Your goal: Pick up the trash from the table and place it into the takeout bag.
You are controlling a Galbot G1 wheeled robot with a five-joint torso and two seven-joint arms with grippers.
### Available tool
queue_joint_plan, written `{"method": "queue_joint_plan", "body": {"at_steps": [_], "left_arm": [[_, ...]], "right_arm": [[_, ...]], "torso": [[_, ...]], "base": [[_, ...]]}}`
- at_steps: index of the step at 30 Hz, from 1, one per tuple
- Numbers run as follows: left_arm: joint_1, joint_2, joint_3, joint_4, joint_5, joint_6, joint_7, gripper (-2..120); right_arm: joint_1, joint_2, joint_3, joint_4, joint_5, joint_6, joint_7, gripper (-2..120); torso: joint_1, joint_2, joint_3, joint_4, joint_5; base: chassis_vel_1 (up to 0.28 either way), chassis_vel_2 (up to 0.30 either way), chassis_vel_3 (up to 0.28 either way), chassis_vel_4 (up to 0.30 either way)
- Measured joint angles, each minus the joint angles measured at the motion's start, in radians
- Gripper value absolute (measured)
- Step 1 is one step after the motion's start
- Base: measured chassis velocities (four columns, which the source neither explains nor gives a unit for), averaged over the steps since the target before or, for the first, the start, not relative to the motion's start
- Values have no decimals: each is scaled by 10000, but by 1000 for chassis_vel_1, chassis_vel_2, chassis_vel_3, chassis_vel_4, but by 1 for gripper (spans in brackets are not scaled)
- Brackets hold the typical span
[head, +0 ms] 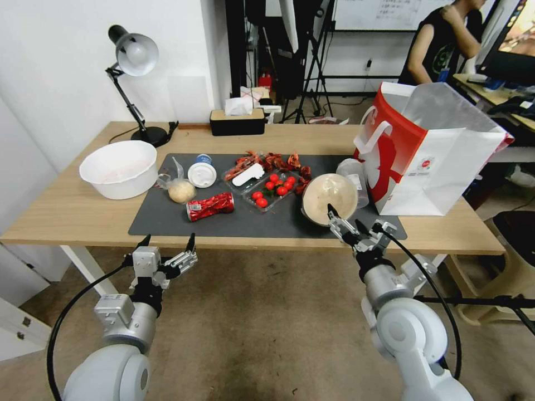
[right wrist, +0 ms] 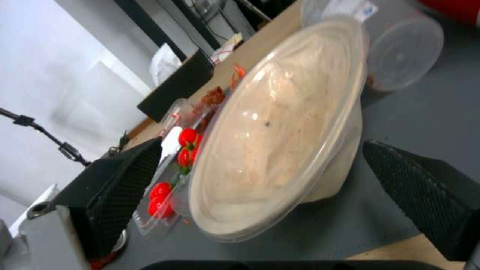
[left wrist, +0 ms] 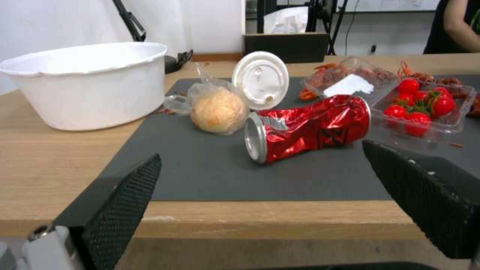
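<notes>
Head view has the right gripper (head: 346, 219) at the table's (head: 67, 214) near edge, fingers spread and empty, one at the rim of the lidded paper bowl (head: 330, 197) just beside the takeout bag (head: 432, 161). A good grasp probably means straddling the rim squarely before closing. The left gripper (head: 167, 242) waits released off the near edge, facing the crushed can (head: 210, 205).

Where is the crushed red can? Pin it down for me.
In the head view the crushed red can lies on its side on the dark mat's left part, just in front of the bagged bun, beyond the open left gripper.
</notes>
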Motion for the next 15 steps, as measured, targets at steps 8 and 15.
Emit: {"method": "queue_joint_plan", "body": {"at_steps": [8,15], "left_arm": [[-27,-4,-7,51,0,-18,-19,100],[-21,-39,29,67,0,-50,-26,100]], "right_arm": [[266,101,-69,-313,352,-193,525,85],[274,109,-48,-343,565,-289,829,60]], "torso": [[0,0,0,-1,0],[0,0,0,-1,1]], "base": [[0,0,0,0],[0,0,0,0]]}}
